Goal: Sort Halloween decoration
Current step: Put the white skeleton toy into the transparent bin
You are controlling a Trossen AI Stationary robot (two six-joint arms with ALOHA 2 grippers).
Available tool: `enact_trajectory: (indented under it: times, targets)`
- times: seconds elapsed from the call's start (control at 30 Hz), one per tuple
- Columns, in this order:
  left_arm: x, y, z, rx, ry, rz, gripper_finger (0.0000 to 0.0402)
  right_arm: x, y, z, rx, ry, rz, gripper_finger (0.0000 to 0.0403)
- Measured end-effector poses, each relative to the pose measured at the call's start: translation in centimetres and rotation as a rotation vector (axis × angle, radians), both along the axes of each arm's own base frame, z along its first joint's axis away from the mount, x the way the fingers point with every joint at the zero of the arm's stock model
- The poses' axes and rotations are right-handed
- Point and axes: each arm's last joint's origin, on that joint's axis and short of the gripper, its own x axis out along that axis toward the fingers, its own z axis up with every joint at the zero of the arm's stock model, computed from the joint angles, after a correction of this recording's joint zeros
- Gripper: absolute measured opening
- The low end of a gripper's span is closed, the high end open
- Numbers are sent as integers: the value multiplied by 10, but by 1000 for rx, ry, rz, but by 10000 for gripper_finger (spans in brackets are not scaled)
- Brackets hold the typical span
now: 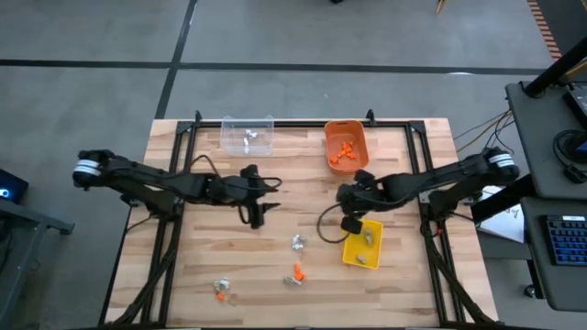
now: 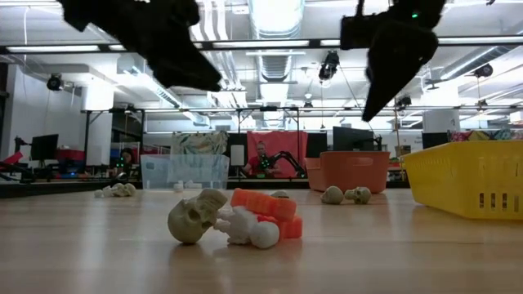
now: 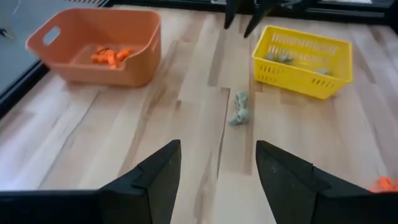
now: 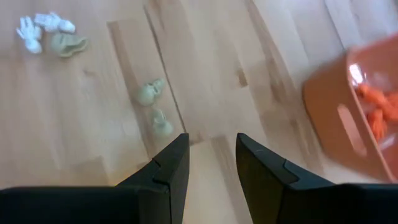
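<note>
Sorting Halloween decoration across a wooden tabletop (image 1: 202,266); we are listing the holdings as they lie.

Bins: an orange bin (image 1: 346,146) with orange pieces inside, a clear bin (image 1: 248,134) with a few white pieces, and a yellow bin (image 1: 362,244) with tan-grey pieces.

Loose stock: a pair of tan-grey trinkets (image 1: 298,243) near mid-table, just beside the yellow bin; an orange, white and skull cluster (image 1: 294,274) closer to the front edge; a further small group (image 1: 221,291) at the front left.

Left end effector (image 1: 256,215): we are holding it above bare wood at mid-table, fingers parted and empty, pointed toward the tan-grey pair (image 3: 239,109).

Right end effector (image 1: 349,223): we are hovering it just beside the yellow bin's near corner, fingers (image 4: 166,171) apart with nothing between them; the same pair (image 4: 153,109) is lying a little ahead of it.

Handling note, in our judgement: the tan-grey pair is the nearest candidate and belongs in the yellow bin. We are advising one piece at a time, since the two are almost touching. Descend straight down with the fingers straddling a single trinket, close only once the tips are at wood level, and lift clear before crossing the bin wall. Keep the other arm back, as both are facing the same spot.
</note>
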Motion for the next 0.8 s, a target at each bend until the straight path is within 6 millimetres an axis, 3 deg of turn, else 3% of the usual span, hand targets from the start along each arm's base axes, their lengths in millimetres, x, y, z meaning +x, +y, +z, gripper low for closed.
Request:
enact_trajectory:
  times: [0.3,0.43,0.6,0.8]
  targets:
    - [-37,4,-16,-75,77,67,190,56,9,-12,-95,63,199,121]
    - [-53,10,-24,-102,243,282,190,75,12,-18,-122,84,259,121]
    - [-76,22,-31,-201,478,666,190,87,13,-23,-141,100,300,121]
    - [-81,23,-47,-212,674,723,190,86,12,-23,-143,106,301,121]
